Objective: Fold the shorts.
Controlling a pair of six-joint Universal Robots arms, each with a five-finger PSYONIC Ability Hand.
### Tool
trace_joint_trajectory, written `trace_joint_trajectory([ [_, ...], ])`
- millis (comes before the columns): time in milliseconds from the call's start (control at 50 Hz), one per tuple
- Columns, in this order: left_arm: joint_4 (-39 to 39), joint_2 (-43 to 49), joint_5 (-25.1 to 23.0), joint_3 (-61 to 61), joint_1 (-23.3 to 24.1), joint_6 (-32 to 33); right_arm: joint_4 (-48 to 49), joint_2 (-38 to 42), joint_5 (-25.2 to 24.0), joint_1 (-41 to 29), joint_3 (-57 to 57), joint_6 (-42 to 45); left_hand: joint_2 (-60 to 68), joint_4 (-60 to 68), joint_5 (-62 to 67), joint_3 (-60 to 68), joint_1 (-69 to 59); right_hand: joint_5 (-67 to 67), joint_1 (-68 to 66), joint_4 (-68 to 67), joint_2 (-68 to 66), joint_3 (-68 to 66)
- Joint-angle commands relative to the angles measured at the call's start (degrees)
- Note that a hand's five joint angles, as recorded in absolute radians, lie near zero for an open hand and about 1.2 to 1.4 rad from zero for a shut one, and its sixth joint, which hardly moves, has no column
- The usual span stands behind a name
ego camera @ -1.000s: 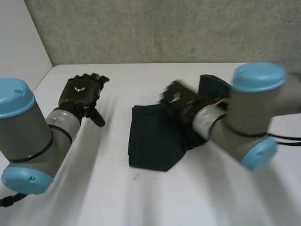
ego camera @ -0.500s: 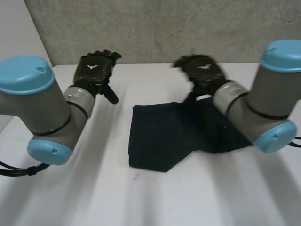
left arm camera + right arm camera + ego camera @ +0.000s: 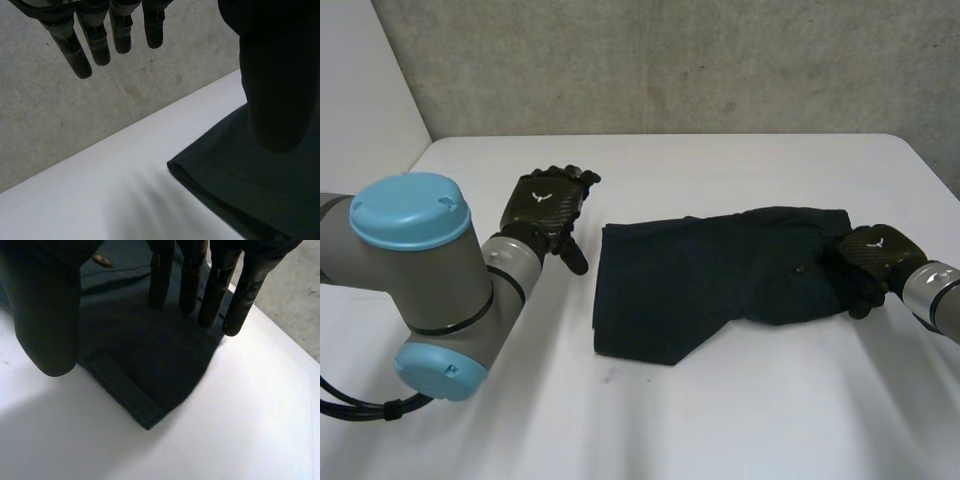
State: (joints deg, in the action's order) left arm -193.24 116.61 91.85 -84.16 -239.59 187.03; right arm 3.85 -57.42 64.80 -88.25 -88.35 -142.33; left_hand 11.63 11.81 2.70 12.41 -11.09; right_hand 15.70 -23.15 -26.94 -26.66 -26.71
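On the white worktop [image 3: 720,420] we find the dark shorts [image 3: 700,285] lying mid-table, by our judgement not yet neatly folded, the left robot hand [image 3: 545,205] released beside one end, the right robot hand [image 3: 870,255] straight-fingered, grasping nothing, at the other.

shorts [image 3: 700,285] on table [image 3: 720,420], left robot hand [image 3: 546,203] beside

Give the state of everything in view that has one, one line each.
shorts: lying flat on the table, spread out sideways, not folded into a compact stack.
left hand: open, fingers straight, beside the shorts' left edge and off the cloth.
right hand: open, fingers straight over the shorts' right end, thumb apart, nothing pinched.
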Motion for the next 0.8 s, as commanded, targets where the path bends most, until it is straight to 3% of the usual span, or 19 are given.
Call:
trace_joint_trajectory([
  [20,0.0,0.4,0.0,-0.1,0.0,0.0,1.8,3.0,0.1,0.5,1.6,-0.4,-0.4,-0.6,-1.5,-1.2,-0.1,6.1,-8.6,-4.8,-5.1,-5.1],
  [100,0.0,0.5,-0.1,-0.1,-0.1,0.0,1.9,4.5,0.0,0.6,2.2,-0.3,-0.4,-0.6,-1.5,-1.2,-0.1,8.8,-11.3,-7.5,-7.8,-7.7],
  [180,0.0,0.4,-0.1,-0.4,-0.1,0.0,3.2,5.0,0.0,0.7,2.8,-0.3,-0.4,-0.6,-1.5,-1.2,-0.1,49.2,-51.7,-47.9,-48.2,-48.2],
  [200,0.0,0.4,-0.1,-0.5,-0.1,0.0,4.1,4.9,0.1,0.8,2.9,-0.4,-0.4,-0.6,-1.5,-1.2,-0.1,54.3,-56.8,-53.0,-53.3,-53.2],
  [480,0.0,-0.8,0.0,-0.9,-0.1,0.0,5.3,-2.6,0.8,-1.1,4.7,4.8,-0.6,-0.8,-1.6,-1.4,0.0,54.3,-56.8,-53.1,-53.3,-53.3],
  [640,0.0,-1.2,0.4,-1.0,-0.4,0.0,4.8,-3.2,0.4,-18.8,10.0,19.6,-0.6,-0.8,-1.6,-1.4,0.0,54.3,-56.8,-53.1,-53.3,-53.3],
  [720,0.1,-1.6,0.4,-1.0,-0.4,0.0,4.8,-0.2,-1.3,-28.7,10.6,27.8,-0.7,-0.9,-1.8,-1.5,0.2,54.3,-56.8,-53.1,-53.3,-53.3],
  [800,0.1,-1.8,0.4,-1.5,-0.4,0.0,4.7,3.4,-4.3,-34.6,9.8,30.4,-0.7,-0.9,-1.8,-1.5,0.2,54.3,-56.8,-53.1,-53.3,-53.3],
])
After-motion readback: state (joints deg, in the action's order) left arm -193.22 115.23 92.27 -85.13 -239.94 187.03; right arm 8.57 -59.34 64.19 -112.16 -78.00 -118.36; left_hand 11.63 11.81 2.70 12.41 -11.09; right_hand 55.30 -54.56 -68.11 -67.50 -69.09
